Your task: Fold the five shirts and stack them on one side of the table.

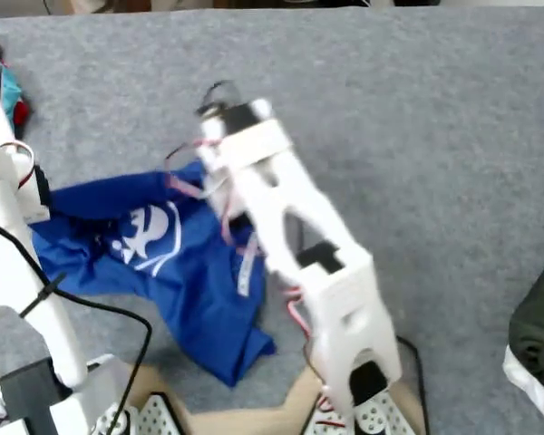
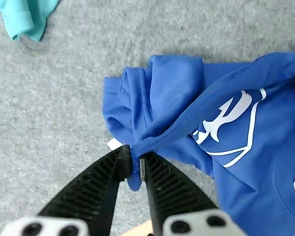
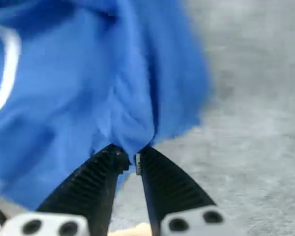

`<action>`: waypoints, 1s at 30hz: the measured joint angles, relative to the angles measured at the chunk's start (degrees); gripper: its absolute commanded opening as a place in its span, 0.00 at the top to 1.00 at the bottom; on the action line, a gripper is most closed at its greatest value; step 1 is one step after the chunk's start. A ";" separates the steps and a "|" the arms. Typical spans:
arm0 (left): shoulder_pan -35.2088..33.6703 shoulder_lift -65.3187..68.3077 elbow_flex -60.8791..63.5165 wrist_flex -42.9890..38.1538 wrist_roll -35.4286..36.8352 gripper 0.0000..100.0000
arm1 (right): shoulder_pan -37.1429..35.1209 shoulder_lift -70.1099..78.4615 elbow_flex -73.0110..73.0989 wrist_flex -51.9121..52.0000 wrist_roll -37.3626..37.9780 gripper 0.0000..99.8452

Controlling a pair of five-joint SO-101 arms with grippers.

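Now left hand (image 2: 132, 165), right hand (image 3: 132, 160) pinching blue shirt (image 1: 198, 299).

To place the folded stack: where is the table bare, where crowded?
Bare: the far strip of the grey table beyond the blue shirt, and the patch between the right arm and the dark green garment. Crowded: the near left, where the left gripper and right gripper pinch the blue shirt.

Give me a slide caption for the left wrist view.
Left gripper pinches an edge of the blue shirt on the grey table.
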 measured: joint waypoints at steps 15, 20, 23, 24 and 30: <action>0.00 0.00 0.00 0.00 0.00 0.98 | -13.10 0.00 11.25 -0.35 0.18 0.82; 0.00 0.00 0.00 0.00 0.00 0.98 | -13.27 -1.49 11.25 -0.18 0.70 0.82; 0.00 0.00 0.00 0.00 0.00 0.98 | -13.19 -6.33 11.25 -0.18 0.70 0.82; 0.00 0.00 0.00 0.00 0.00 0.98 | -12.92 -8.62 11.25 -0.18 0.70 0.82; 0.00 0.00 0.00 0.00 0.00 0.98 | -5.10 -21.54 11.25 -0.18 0.62 0.82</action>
